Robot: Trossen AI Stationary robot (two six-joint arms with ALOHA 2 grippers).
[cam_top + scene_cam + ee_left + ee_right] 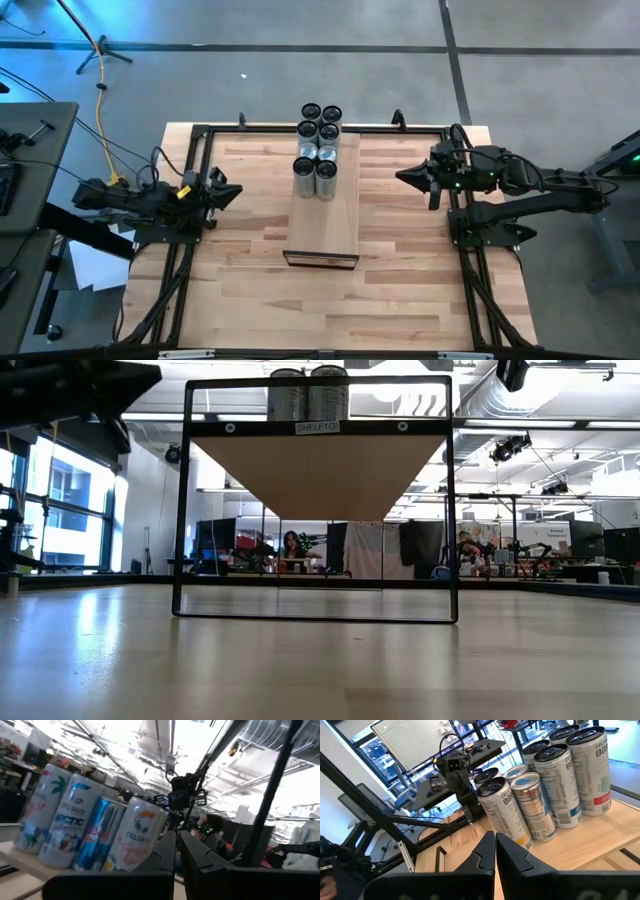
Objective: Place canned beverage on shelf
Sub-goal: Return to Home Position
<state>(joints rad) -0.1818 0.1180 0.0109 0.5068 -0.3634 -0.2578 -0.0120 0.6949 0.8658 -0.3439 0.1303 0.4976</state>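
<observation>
— Butcher-block table (pixel 250 290), seen from above: where are the cans (pixel 318 150)?
— Clustered at the far end of the shelf (pixel 325 225). Left gripper (pixel 232 190) and right gripper (pixel 403 177) flank them, well apart, jaws closed, empty.

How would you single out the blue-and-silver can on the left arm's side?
Find the pale shelf running down the middle of the table; cans stand in two columns at its far end. In the column nearer the left arm, it is the second can counting from the shelf's bare end. It alone there is blue and silver; its neighbours are white.
</observation>
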